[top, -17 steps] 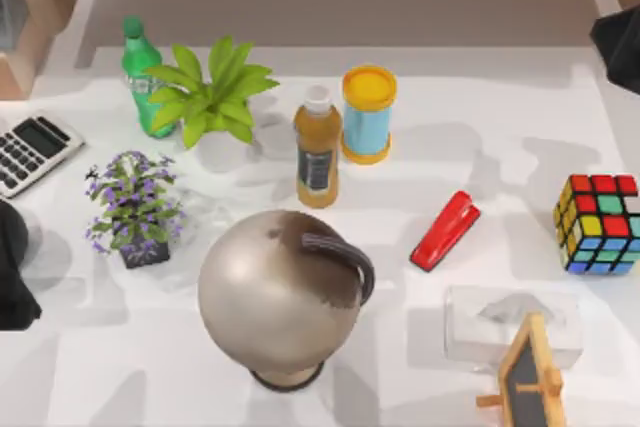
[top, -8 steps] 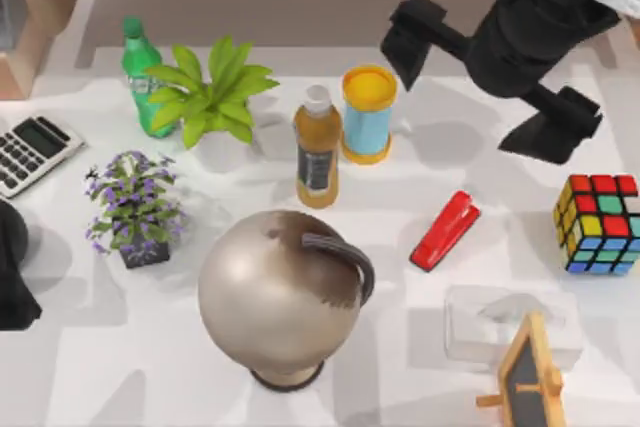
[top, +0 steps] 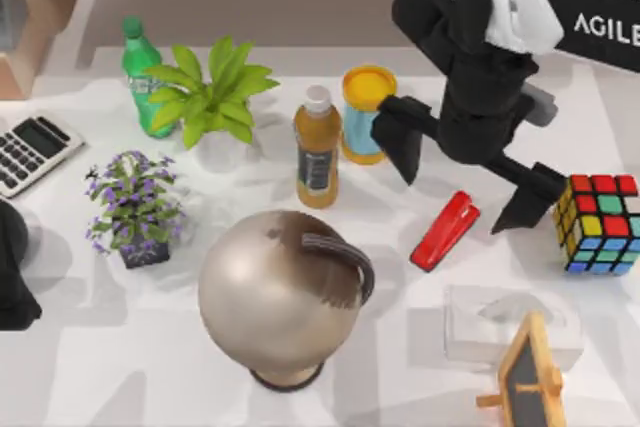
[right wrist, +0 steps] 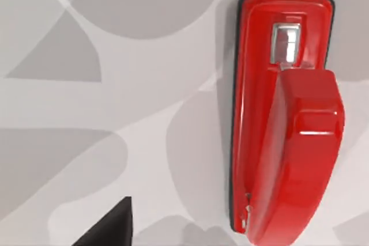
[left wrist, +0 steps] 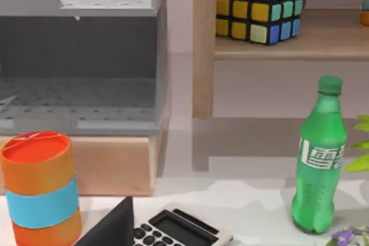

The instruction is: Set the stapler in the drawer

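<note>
The right pincer (top: 462,179) hangs wide open above the counter (top: 520,97), holding nothing; one finger is near the yellow-lidded can (top: 368,113) and the other is just beside the Rubik's cube (top: 598,223), with the stapler (top: 445,230) lying a little below the gap between them. A second ago this arm was only at the far right corner of the top view, and half a second ago the pincer was higher, over the back of the counter; now it has come down and forward, nearly over the stapler. I judge that the approach is almost finished and the grasp not yet begun, so the drawer step is still far. The stapler rests flat on the counter, apart from the tissue box (top: 512,322). In the right wrist view the stapler (right wrist: 285,119) is glossy red, with a dark base edge and a small metal plate at its front. The left arm is parked at the counter's left edge
</note>
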Available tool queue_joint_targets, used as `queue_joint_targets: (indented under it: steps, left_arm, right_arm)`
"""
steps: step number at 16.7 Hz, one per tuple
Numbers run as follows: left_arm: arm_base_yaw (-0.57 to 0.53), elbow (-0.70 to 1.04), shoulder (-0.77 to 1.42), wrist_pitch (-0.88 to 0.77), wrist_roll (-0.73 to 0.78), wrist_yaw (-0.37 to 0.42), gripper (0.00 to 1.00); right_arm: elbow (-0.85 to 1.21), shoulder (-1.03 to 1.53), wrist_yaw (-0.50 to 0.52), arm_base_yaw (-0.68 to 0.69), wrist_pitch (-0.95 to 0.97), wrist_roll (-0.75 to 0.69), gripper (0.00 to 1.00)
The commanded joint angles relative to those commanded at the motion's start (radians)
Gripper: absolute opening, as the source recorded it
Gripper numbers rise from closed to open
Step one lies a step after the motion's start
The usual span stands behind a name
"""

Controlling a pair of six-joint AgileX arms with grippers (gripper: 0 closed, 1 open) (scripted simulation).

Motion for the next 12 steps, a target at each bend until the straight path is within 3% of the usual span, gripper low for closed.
queue_joint_targets:
  steps: [5,12]
  left_arm:
    - [0.000,0.000,0.000,0.000,0.000,0.000,1.00]
    - [0.000,0.000,0.000,0.000,0.000,0.000,1.00]
  right_arm:
    - [-0.006,0.000,0.000,0.001,0.006,-0.001,1.00]
    - [-0.110,0.057,0.001,0.001,0.167,0.002,1.00]
